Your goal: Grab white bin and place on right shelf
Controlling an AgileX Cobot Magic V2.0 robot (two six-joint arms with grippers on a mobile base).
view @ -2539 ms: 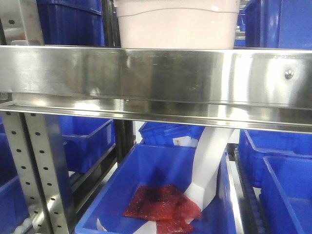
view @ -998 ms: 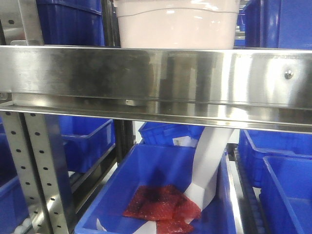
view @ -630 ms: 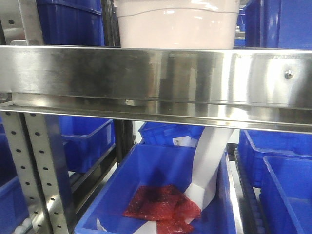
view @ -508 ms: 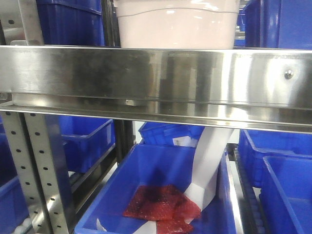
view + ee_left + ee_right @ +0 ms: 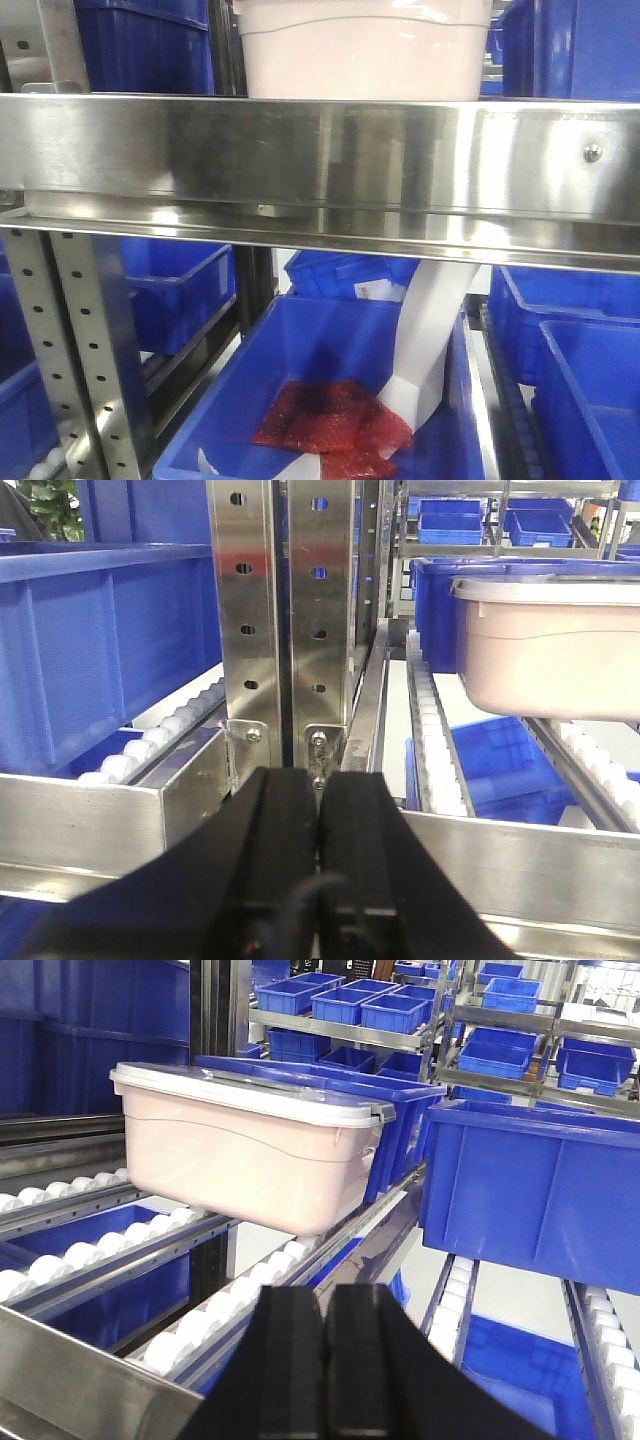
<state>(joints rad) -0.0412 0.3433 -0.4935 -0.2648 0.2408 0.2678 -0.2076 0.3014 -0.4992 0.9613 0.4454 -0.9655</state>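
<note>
The white bin rests on the roller tracks of the right shelf, behind its shiny steel front beam. In the right wrist view the white bin sits lidded on the white rollers, ahead and left of my right gripper, which is shut on nothing. In the left wrist view the white bin lies to the upper right. My left gripper is shut and empty, facing the shelf's perforated posts.
Blue bins stand beside the white bin and fill the racks behind. Below the beam a blue bin holds a red bag and a white sheet. Another blue bin sits left of the posts.
</note>
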